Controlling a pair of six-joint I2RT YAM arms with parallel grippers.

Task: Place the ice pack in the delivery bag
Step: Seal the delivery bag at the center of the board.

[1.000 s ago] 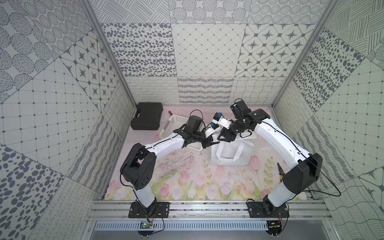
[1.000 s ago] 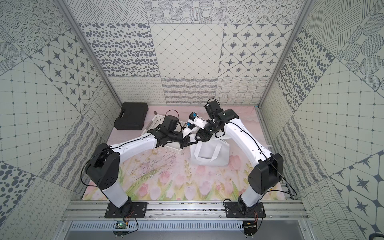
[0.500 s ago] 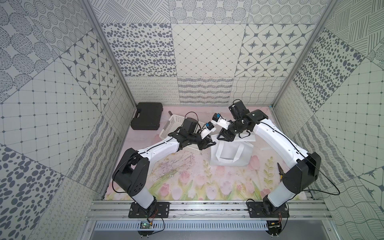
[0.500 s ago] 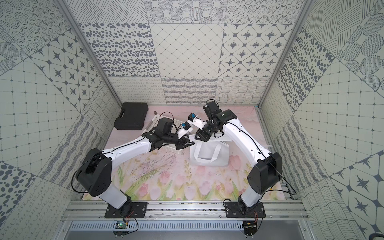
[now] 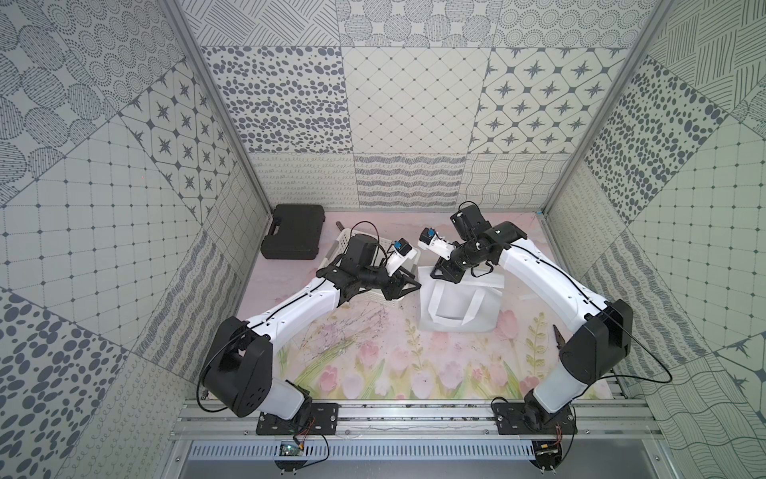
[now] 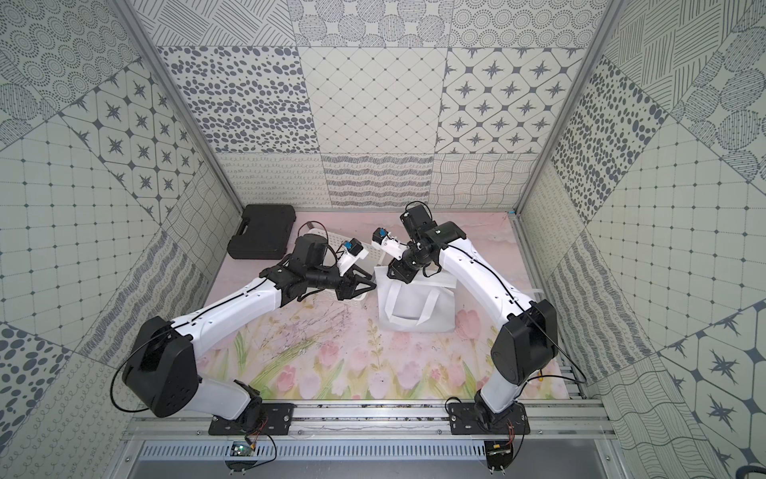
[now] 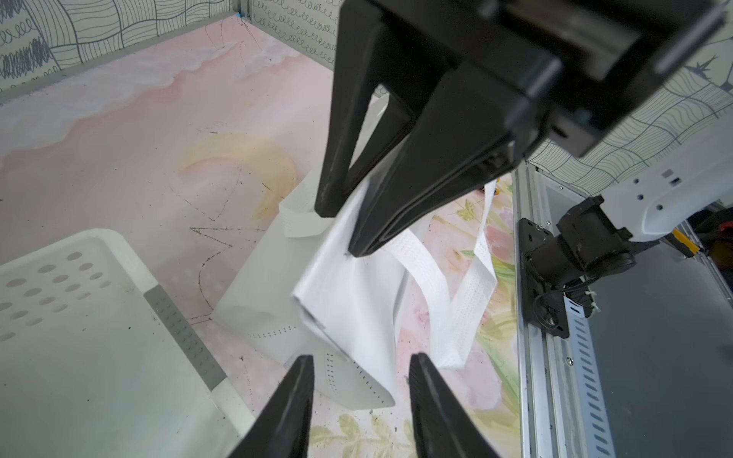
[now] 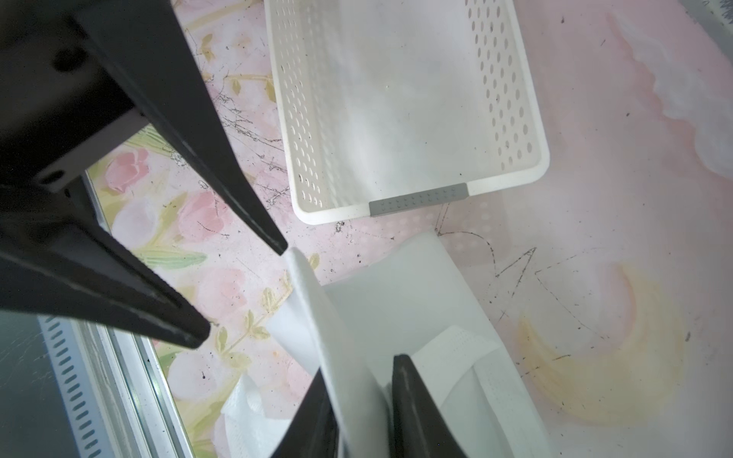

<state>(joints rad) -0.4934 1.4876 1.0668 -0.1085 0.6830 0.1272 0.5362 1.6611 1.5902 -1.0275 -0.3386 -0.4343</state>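
White delivery bag (image 5: 460, 307) sits on floral mat (image 5: 373, 365), mouth barely parted, no lining showing. Ice pack: can't spot it in any view, so can't say where it is. Basket (image 8: 337, 214) just beside bag looks empty, but pic is hazy. Right gripper (image 8: 361, 368) pinches bag rim and holds it up. Left gripper (image 7: 361, 357) has jaws apart, empty, hovering near same rim. Progress imo: bag-opening stage only, fetch + drop of pack not done. No readable brand/label/text; mat scribbles illegible.
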